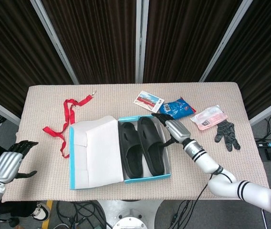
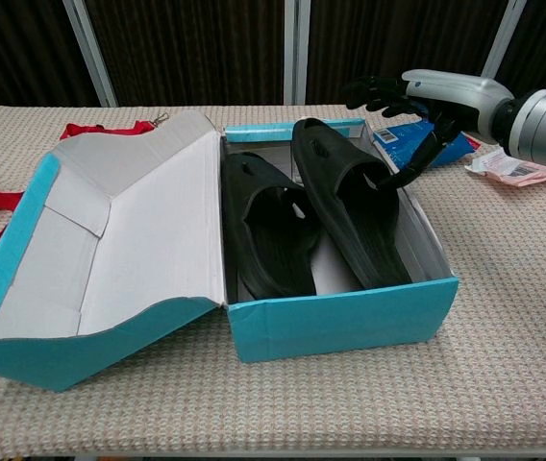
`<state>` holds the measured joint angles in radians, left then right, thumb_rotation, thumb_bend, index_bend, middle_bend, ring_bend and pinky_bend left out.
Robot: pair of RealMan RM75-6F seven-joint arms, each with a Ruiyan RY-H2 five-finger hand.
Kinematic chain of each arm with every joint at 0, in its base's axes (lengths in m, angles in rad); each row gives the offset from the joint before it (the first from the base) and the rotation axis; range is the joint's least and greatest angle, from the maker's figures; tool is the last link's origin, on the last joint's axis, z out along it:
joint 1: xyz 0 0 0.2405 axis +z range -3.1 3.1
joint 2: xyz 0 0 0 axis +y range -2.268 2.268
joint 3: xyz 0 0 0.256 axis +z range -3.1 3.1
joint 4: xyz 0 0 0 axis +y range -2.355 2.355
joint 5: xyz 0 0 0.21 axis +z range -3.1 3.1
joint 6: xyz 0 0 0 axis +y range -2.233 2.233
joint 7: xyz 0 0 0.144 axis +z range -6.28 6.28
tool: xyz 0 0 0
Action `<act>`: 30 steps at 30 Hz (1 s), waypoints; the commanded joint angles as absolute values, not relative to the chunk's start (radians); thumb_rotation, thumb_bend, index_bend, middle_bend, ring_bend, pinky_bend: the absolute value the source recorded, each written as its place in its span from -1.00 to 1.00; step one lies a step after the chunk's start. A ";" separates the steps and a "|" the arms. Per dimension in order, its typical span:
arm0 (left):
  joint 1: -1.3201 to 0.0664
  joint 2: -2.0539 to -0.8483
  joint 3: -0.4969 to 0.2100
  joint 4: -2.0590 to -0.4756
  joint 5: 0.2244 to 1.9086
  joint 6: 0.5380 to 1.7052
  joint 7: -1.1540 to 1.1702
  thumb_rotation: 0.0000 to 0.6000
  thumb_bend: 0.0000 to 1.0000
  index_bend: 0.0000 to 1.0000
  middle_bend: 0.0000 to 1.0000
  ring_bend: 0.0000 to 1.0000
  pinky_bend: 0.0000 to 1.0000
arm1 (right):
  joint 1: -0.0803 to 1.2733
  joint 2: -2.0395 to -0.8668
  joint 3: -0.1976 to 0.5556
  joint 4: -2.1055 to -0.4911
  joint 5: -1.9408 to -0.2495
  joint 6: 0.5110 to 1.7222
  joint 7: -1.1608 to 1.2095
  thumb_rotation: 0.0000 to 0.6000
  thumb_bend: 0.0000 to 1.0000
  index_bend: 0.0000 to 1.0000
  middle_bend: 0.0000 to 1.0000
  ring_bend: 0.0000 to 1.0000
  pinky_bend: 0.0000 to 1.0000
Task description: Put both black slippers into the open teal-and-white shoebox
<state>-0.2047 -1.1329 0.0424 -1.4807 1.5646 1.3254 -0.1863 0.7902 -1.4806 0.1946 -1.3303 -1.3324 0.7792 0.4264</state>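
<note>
Both black slippers were seen inside the shoebox [image 2: 350, 322]: the left slipper [image 2: 265, 223] lay flat on the box floor beside the hinged lid [image 2: 110, 240], while the right slipper [image 2: 345, 197] sat tilted, its outer edge propped against the box's right wall. The right hand [image 2: 417, 96] was held just above the far right corner of the shoebox with its fingers spread and nothing gripped; one fingertip appeared to rest at the raised edge of the right slipper, though actual contact could not be told. The left hand [image 1: 11, 162] was kept well clear of the shoebox, off the table's near left edge, open and empty. The placing was judged almost done. To finish it well, the propped slipper would best be pressed gently down and toward the lid side until it lay flat, and the hand then lifted straight up, so that the thin wall was not dragged outward.
</note>
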 commanded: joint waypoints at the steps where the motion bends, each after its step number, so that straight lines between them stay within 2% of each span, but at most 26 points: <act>1: -0.205 -1.131 0.042 -1.483 1.565 1.326 -0.184 1.00 -0.84 -0.69 -0.68 -0.79 -0.64 | 0.784 -1.450 0.217 -1.380 -1.342 0.817 0.435 1.00 -1.00 -1.00 -0.91 -1.00 -1.00; 8: -0.207 -1.129 0.039 -1.492 1.567 1.329 -0.179 1.00 -0.84 -0.69 -0.68 -0.79 -0.64 | 0.783 -1.364 0.266 -1.527 -1.358 0.877 0.413 1.00 -1.00 -1.00 -0.90 -1.00 -1.00; 12: -0.208 -1.129 0.039 -1.493 1.565 1.326 -0.176 1.00 -0.84 -0.69 -0.68 -0.79 -0.64 | 0.795 -1.354 0.279 -1.546 -1.334 0.875 0.366 1.00 -1.00 -1.00 -0.90 -1.00 -1.00; 22: -0.204 -1.132 0.039 -1.488 1.560 1.328 -0.176 1.00 -0.84 -0.69 -0.68 -0.79 -0.64 | 0.846 -1.501 0.281 -1.414 -1.226 0.889 0.138 1.00 -0.95 -1.00 -0.90 -1.00 -1.00; 30: -0.199 -1.135 0.039 -1.471 1.558 1.334 -0.196 1.00 -0.84 -0.69 -0.68 -0.79 -0.64 | 0.861 -1.602 0.256 -1.322 -1.234 0.939 0.010 1.00 -0.95 -1.00 -0.90 -1.00 -1.00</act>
<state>-0.1995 -1.1345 0.0387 -1.4726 1.5584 1.3337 -0.1951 0.8556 -1.5854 0.2630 -1.3385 -1.2334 0.9285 0.0293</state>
